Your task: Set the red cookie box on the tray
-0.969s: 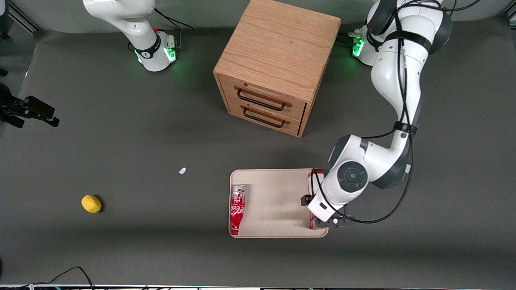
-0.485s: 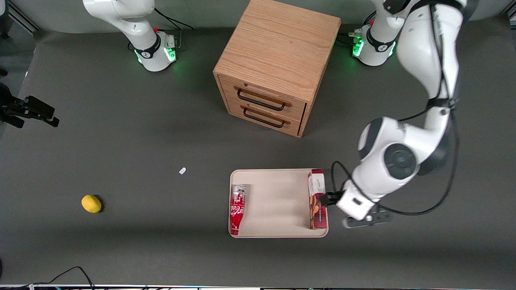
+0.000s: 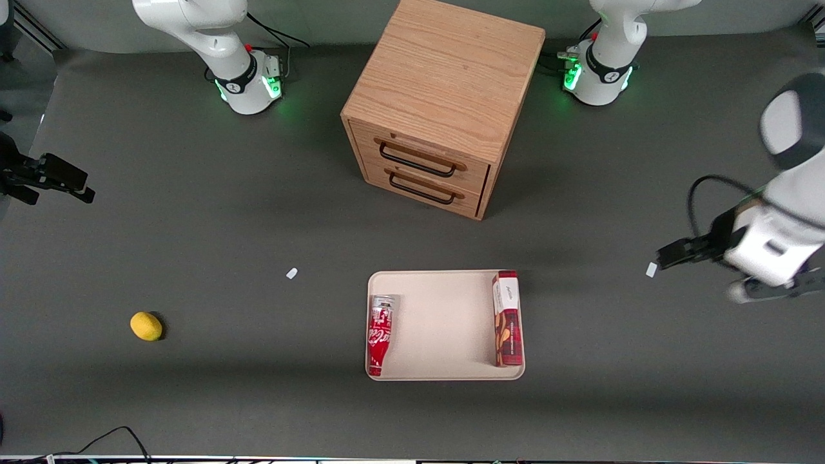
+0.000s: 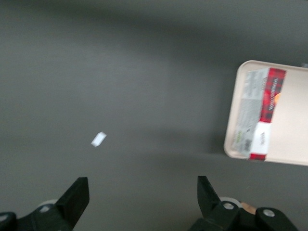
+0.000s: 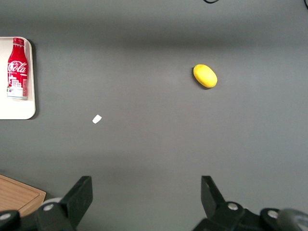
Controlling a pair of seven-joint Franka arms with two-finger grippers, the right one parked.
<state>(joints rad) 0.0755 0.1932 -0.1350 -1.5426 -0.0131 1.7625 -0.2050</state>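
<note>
Gripper (image 3: 670, 256), fingers spread, hangs over bare table (image 3: 612, 361); tray (image 3: 445, 322) holds cookie box (image 3: 507, 319) and can (image 3: 380, 335), open floor between.

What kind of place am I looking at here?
Probably a robotics lab test bench: a grey-matted table, staged props like the tray holding the red cookie box, and an open end effector nearby.

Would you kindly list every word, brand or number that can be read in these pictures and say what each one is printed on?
"Coca-Cola": in white script on the red can lying in the tray.
Red cookie box: small print on its white end panel and on its grey side, too blurred to read.
No other text is visible.
The left arm's hand is open above the bare table near the small white scrap, away from the tray.
</note>
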